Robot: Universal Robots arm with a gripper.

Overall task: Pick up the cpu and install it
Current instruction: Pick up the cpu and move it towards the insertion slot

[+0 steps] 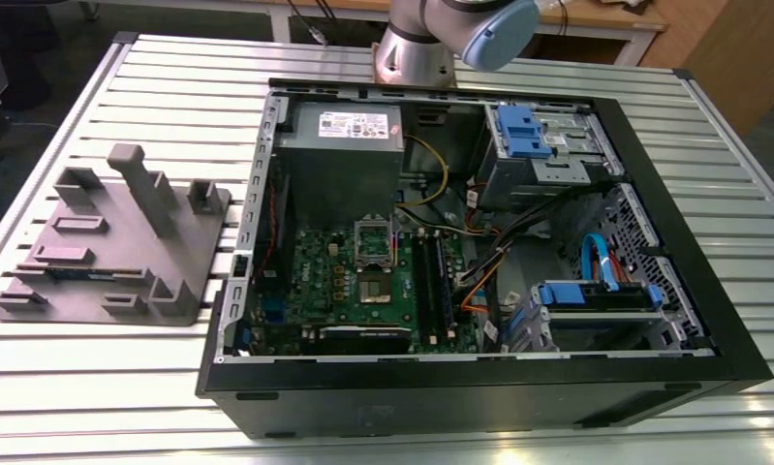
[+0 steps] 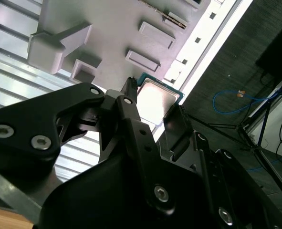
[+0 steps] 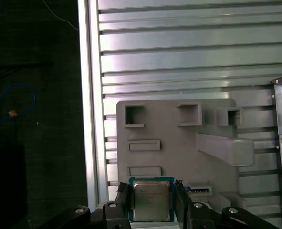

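Gripper is pinching the cpu by two opposite edges, holding it up over the grey fixture tray; it's prob. light, stiff, thin & fragile, so edge grip only, gentle squeeze.

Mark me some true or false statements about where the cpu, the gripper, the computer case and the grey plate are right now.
1. The gripper has the cpu between its fingers. True.
2. The cpu sits in the motherboard. False: it is held in the gripper, with the grey fixture plate behind it in the first wrist view.
3. The computer case lies open, with its insides showing. True.
4. The grey fixture plate is inside the case. False: it lies on the slatted table, on the exterior view's left of the case.
5. The gripper is shut on a long black memory stick. False: it grips the small square cpu.
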